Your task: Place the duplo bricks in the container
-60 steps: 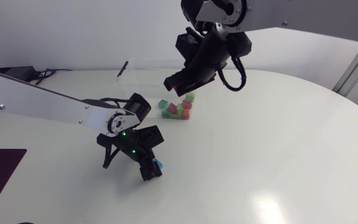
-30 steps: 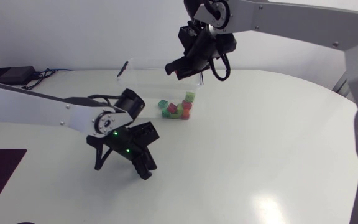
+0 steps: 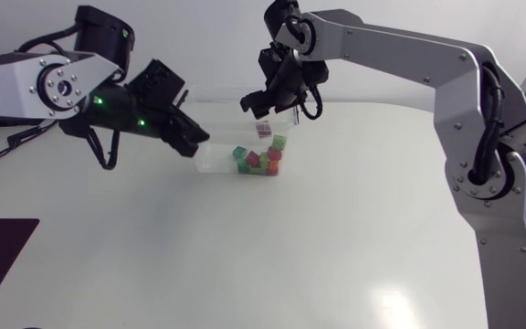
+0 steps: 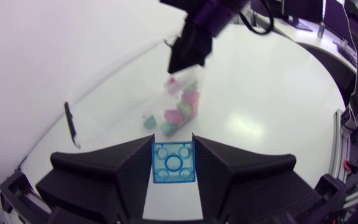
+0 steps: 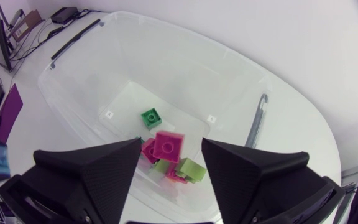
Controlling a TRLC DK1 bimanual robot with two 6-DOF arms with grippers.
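My left claw (image 3: 196, 144) grips a blue duplo brick (image 4: 173, 163) just left of the clear container (image 5: 92, 68) at upper centre, where my open right claw (image 3: 257, 102) hangs over a pink brick (image 5: 168, 146).

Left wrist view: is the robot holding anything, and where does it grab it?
Yes: the left gripper pinches the blue brick by its two opposite side walls.

container (image 5: 185, 71): clear, shiny plastic | blue brick (image 4: 173, 163): see-through plastic, smooth, glossy | pink brick (image 5: 167, 146): solid, shiny plastic | my left gripper (image 4: 172, 142): dull black, fine ribs on its pads (image 4: 139, 180) | table (image 3: 336, 238): white, smooth, a bit shiny | my right arm (image 3: 400, 55): smooth silver-grey shell
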